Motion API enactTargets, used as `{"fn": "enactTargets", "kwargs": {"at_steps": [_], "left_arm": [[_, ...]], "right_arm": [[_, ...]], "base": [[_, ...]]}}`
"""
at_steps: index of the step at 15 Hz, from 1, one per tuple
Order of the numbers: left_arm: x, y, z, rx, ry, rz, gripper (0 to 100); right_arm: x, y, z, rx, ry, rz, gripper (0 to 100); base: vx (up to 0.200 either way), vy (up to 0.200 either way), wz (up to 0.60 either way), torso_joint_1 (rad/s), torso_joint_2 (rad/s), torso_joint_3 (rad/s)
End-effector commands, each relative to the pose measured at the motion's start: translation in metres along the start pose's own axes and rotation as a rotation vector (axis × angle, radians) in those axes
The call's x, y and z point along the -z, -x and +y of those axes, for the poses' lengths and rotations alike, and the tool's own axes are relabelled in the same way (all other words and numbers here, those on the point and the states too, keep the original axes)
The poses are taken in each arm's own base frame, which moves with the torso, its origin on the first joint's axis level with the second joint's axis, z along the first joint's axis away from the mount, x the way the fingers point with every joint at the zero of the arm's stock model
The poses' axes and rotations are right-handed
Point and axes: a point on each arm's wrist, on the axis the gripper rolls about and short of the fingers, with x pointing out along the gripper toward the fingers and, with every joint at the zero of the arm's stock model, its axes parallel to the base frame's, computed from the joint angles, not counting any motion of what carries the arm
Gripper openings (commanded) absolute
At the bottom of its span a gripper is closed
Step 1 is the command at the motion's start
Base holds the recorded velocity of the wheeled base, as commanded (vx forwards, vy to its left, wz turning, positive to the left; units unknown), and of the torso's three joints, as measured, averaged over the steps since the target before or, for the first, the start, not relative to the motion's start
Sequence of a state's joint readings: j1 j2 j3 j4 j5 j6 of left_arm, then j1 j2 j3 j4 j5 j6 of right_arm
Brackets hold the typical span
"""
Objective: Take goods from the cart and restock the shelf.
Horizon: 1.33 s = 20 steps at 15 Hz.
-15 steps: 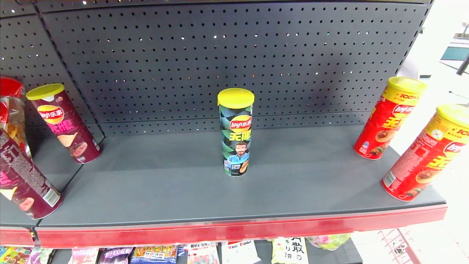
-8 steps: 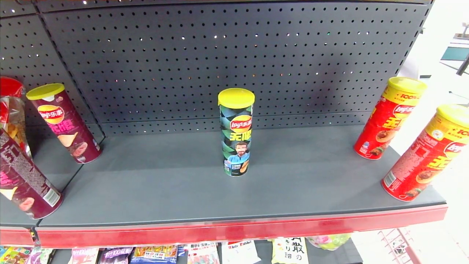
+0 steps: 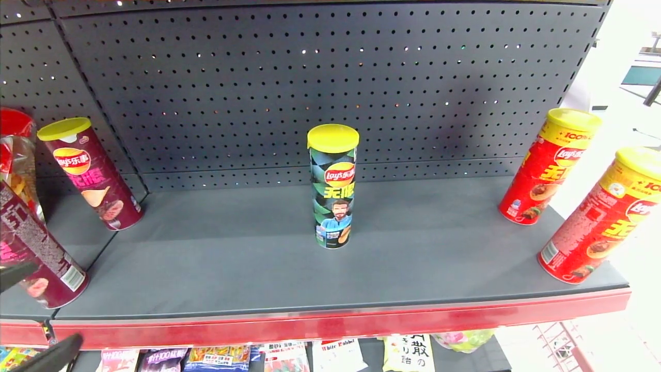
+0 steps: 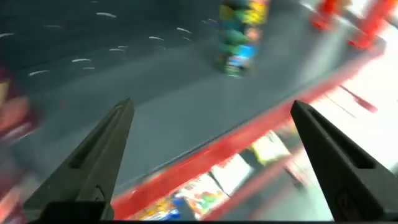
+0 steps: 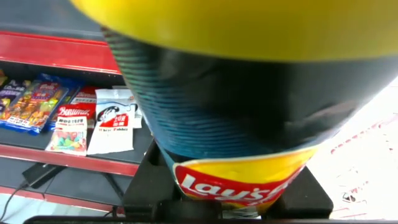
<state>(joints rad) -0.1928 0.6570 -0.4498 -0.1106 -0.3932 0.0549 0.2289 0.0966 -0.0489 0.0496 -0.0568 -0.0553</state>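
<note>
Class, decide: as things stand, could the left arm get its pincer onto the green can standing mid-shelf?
Probably yes. The left pincer is open and empty at the front of the shelf, and only bare shelf lies between it and the green can.

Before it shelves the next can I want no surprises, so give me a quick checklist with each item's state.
1. Right gripper shut on the held can: ok.
2. Left gripper open and empty: ok.
3. Green can on the shelf upright: ok.
4. Bare shelf beside the green can: ok.
5. Left gripper clear of the front maroon can: cannot tell; a finger overlaps it in the head view.
</note>
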Motion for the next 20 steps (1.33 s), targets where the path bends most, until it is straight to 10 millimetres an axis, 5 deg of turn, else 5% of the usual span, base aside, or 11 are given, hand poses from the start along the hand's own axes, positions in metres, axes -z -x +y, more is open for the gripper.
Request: {"fn": "enactTargets", "kwargs": {"at_steps": [1,2,7,14,20], "left_arm": [[-0.006,-0.081,0.011,0.235,0.007,0.152,100],[-0.001,-0.124,0.015,0.292,-0.004,0.12,100],[0.01,-0.204,0.024,0.426,-0.015,0.09,100],[0.023,-0.261,0.019,0.48,-0.031,0.068,100],[0.017,-0.289,0.023,0.478,-0.054,0.012,100]], "right_arm": [[0.0,0.0,0.0,0.0,0.0,0.002,0],[0.0,0.0,0.0,0.0,-0.003,0.002,0],[0.0,0.0,0.0,0.0,-0.006,0.001,0],[0.001,0.0,0.0,0.003,-0.012,0.004,0],[0.001,0.0,0.0,0.006,-0.012,0.004,0]], "base": [[0.0,0.0,0.0,0.0,0.0,0.0],[0.0,0.0,0.0,0.0,0.0,0.0],[0.0,0.0,0.0,0.0,0.0,0.0],[0.0,0.0,0.0,0.0,0.0,0.0],[0.0,0.0,0.0,0.0,0.0,0.0]]}}
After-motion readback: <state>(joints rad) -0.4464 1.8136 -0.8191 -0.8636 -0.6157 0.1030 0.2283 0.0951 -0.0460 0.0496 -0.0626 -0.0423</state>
